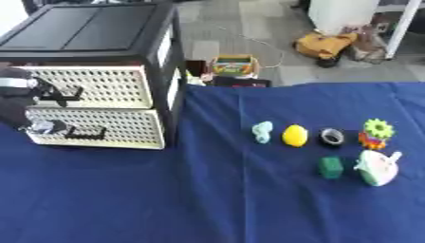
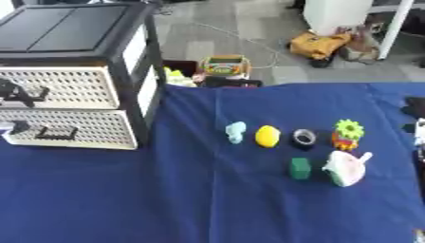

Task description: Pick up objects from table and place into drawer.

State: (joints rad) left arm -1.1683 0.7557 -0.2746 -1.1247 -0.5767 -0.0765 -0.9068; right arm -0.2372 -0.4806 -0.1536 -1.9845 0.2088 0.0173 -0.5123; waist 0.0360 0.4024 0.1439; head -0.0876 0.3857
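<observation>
— What does the robot's left arm (image 1: 15, 102) look like?
— Mostly black, with a pale silver band round it near the top, and a rounded dark casing lower down.
— And the left hand (image 1: 43, 126)?
— Dark, with greyish-silver parts among the fingers (too blurred to tell more).
— Anything of the right hand (image 2: 415, 123)?
— Only a sliver: black above, a light silver patch below.

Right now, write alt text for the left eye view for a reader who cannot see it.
The robot's left hand is at the front of a black two-drawer cabinet on a blue-covered table. To the right lie a pale blue object, yellow lemon, tape roll, green block and other small items.
</observation>
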